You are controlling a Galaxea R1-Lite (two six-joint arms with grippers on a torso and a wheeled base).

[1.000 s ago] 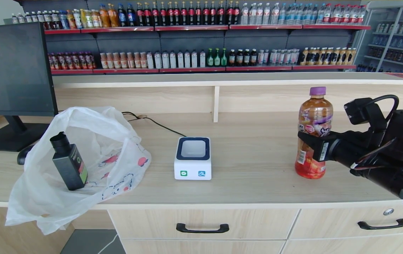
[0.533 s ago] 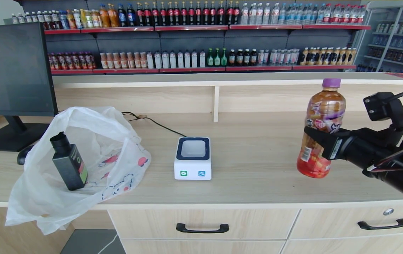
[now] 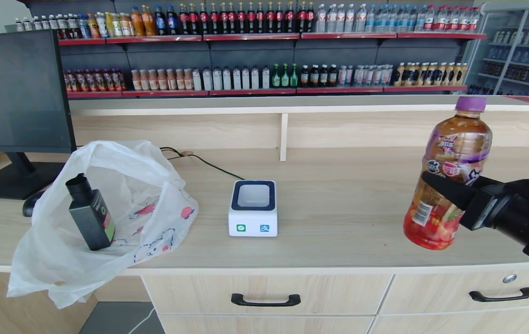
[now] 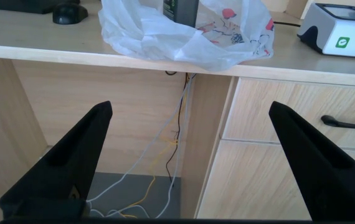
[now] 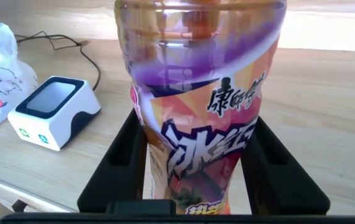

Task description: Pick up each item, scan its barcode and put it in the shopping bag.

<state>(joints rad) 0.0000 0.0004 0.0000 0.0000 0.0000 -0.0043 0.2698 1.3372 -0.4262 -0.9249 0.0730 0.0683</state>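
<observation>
My right gripper (image 3: pixel 454 192) is shut on an amber drink bottle (image 3: pixel 449 171) with a purple cap, held clear of the counter at the far right and tilted slightly right. The right wrist view looks along the bottle (image 5: pixel 202 112), with one black finger on each side. A white barcode scanner (image 3: pixel 252 208) with a dark-rimmed window sits at the counter's middle. To its left a translucent plastic shopping bag (image 3: pixel 148 185) lies open with a black bottle (image 3: pixel 90 212) standing in it. My left gripper (image 4: pixel 190 155) hangs open above the counter's height, in front of the cabinet.
A black monitor (image 3: pixel 16 93) and a mouse (image 3: pixel 30 203) stand at the back left. The scanner's cable (image 3: pixel 204 162) runs along the counter. A raised wooden ledge (image 3: pixel 292 109) backs the counter, with drink shelves behind. Drawers with black handles (image 3: pixel 265 300) sit below.
My right gripper has lifted the amber bottle off the counter and carried it to the right and toward me, tilting it a little. The bag, the black bottle and the scanner have stayed put.
</observation>
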